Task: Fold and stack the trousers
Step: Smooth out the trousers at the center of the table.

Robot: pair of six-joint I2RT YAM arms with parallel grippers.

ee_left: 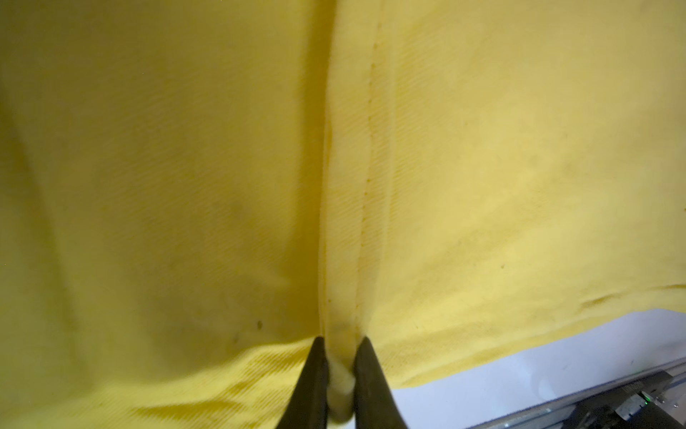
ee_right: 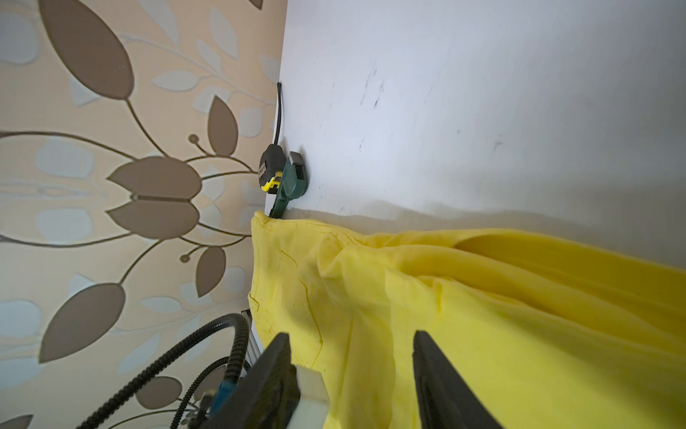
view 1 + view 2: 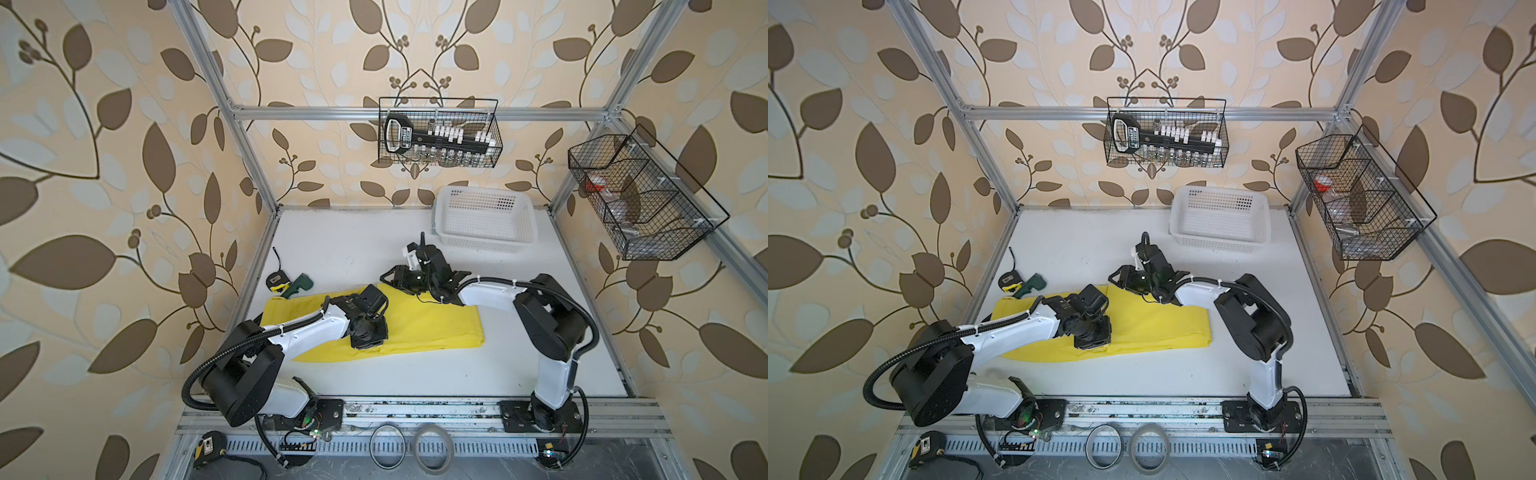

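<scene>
The yellow trousers (image 3: 432, 324) lie flat across the middle of the white table (image 3: 353, 249), folded lengthwise, in both top views (image 3: 1158, 322). My left gripper (image 3: 368, 345) points down at their near edge. In the left wrist view its jaws (image 1: 342, 340) are shut on a pinched ridge of the yellow cloth along a seam. My right gripper (image 3: 390, 277) hovers at the trousers' far edge. In the right wrist view it (image 2: 350, 334) stands open, with the trousers' cloth (image 2: 482, 315) lying beyond its fingers and nothing gripped.
A white perforated basket (image 3: 482, 243) stands at the back right. A tape measure (image 3: 276, 279) and a green tool (image 3: 300, 284) lie by the trousers' left end. Two wire baskets (image 3: 440, 133) hang on the frame. Tape rolls (image 3: 432, 449) lie on the front rail.
</scene>
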